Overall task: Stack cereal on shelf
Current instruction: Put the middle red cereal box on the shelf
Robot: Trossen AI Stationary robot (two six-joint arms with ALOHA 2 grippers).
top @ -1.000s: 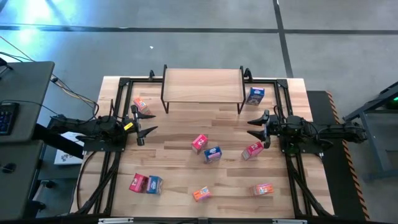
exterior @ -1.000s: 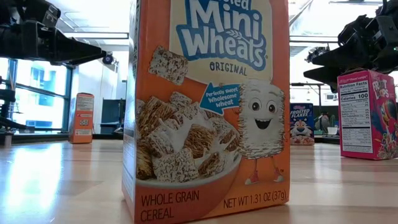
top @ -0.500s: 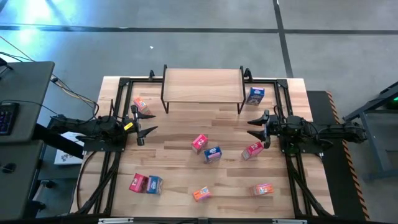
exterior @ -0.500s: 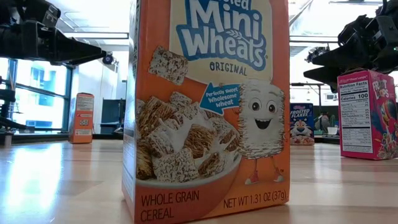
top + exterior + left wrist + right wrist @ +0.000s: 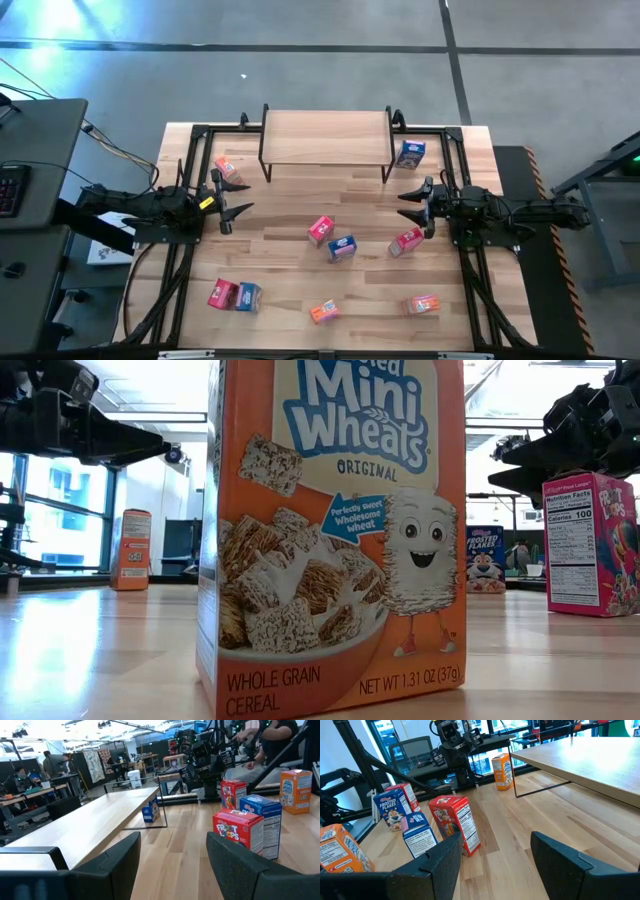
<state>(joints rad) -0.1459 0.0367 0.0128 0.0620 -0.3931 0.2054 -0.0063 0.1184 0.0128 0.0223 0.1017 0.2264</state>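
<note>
On the counter (image 5: pixel 280 250) lie scattered cereal boxes (image 5: pixel 321 230), none on the shelf (image 5: pixel 326 137) at the far edge. At each side, the left gripper (image 5: pixel 238 207) and right gripper (image 5: pixel 410 206) hover with fingers apart, apparently holding nothing.

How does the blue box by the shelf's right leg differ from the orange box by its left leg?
The blue box is blue and stands squared to the table edges; the orange box is orange and sits turned at an angle. The blue one is right of the shelf, the orange one left. Both are small cereal boxes on the tabletop, not on the shelf, and no claw holds either.
</note>
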